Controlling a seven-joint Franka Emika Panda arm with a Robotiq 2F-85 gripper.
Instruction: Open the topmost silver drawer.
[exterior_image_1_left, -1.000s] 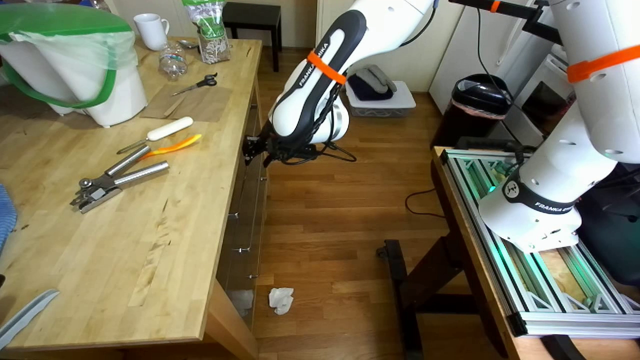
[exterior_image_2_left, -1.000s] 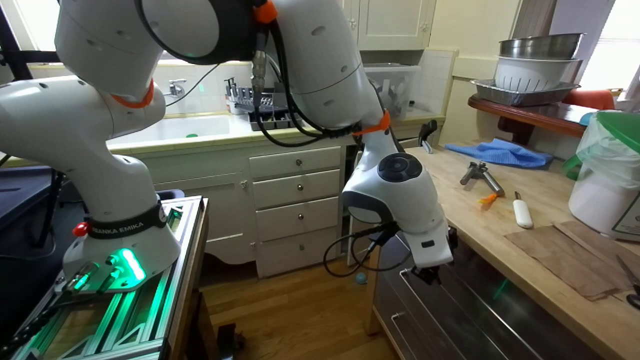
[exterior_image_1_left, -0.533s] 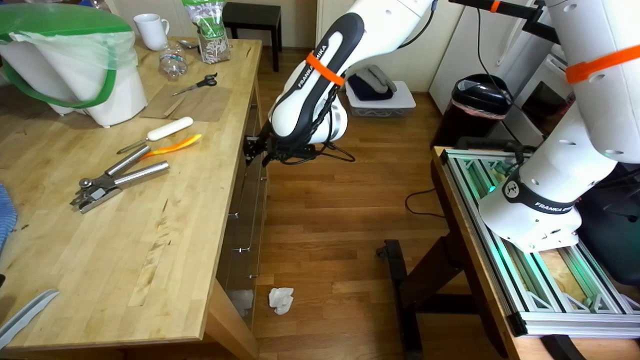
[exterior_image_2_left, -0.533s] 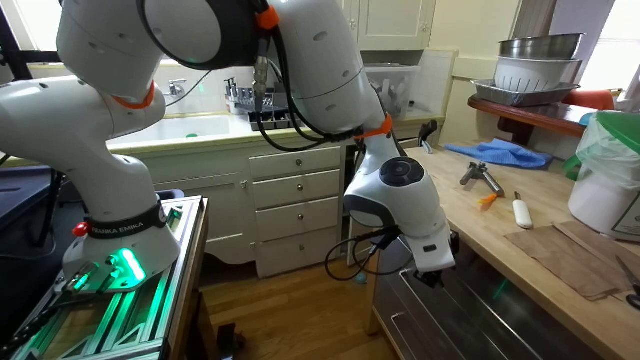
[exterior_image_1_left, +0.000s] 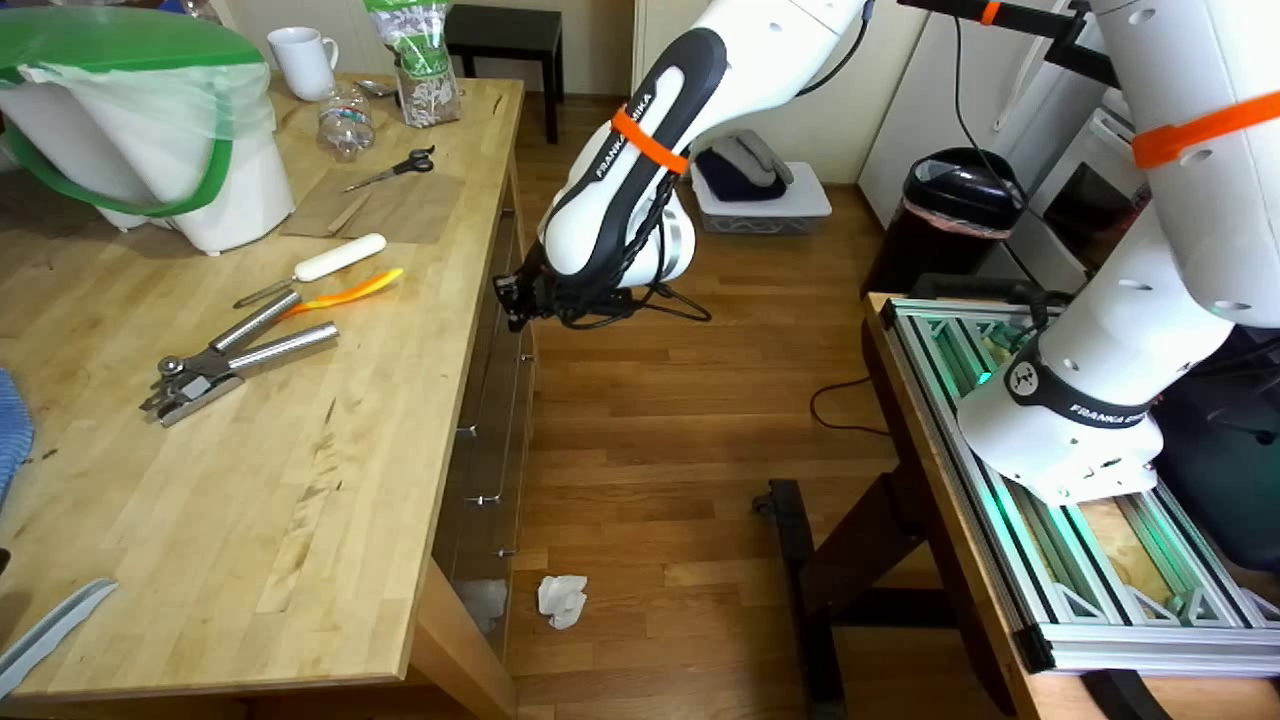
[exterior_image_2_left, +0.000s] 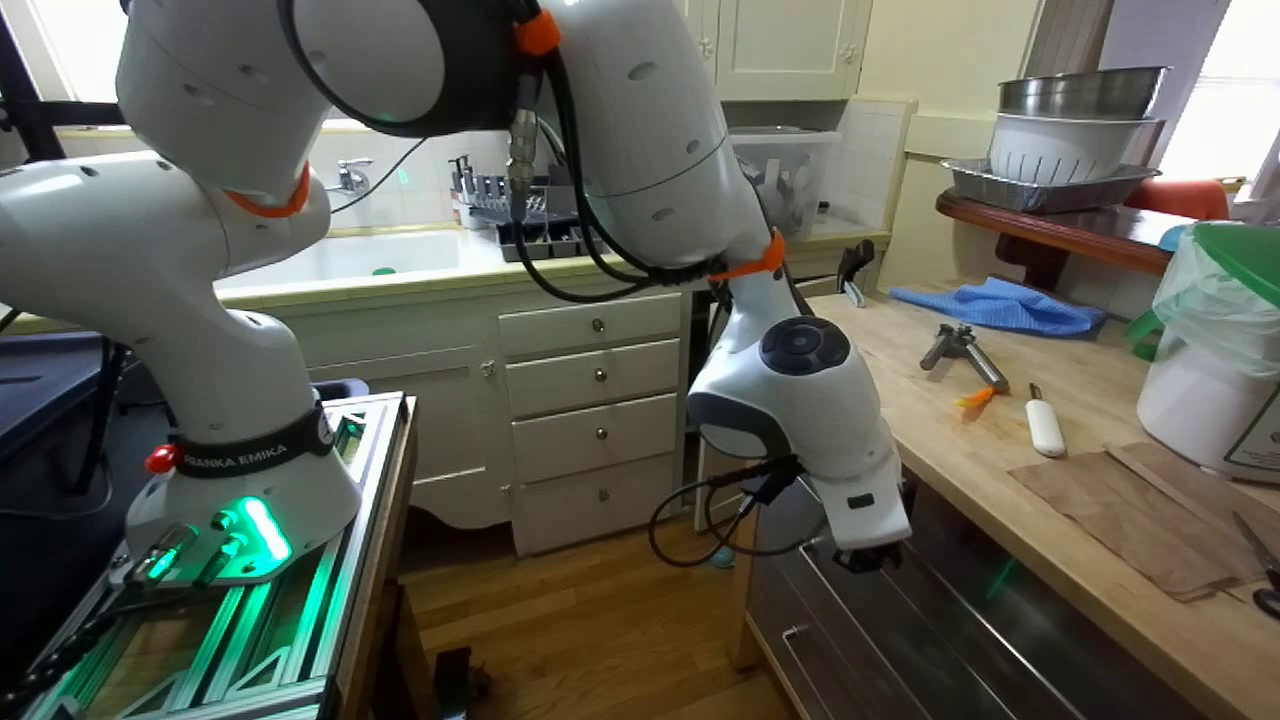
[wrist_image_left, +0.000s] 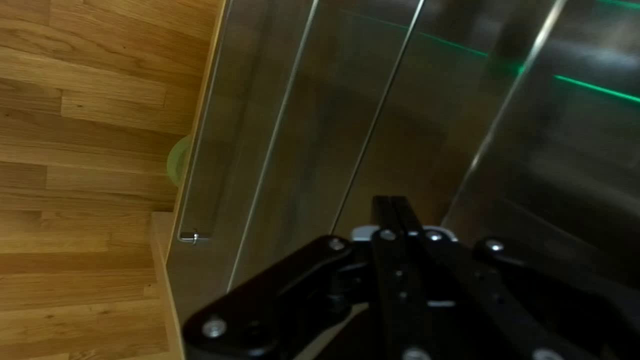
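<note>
The topmost silver drawer has a dark, shiny metal front just under the tabletop edge, and it sits flush with the fronts below. In the wrist view that upper front fills the right side, bordered by a long thin metal bar. My gripper points at the drawer fronts with its two black fingertips together. No thing shows between them. The bar runs down to the gripper's right side, where it is hidden; I cannot tell whether they touch. In both exterior views the gripper is right by the drawer fronts.
Lower fronts carry similar bars, such as a bracketed handle. On the wooden tabletop lie a metal tool, a white-handled tool and scissors. A white bin stands there. Loose cables hang by the wrist.
My gripper's fingers have come together from a wider opening. The arm has shifted only a little, and the drawer fronts look the same.
</note>
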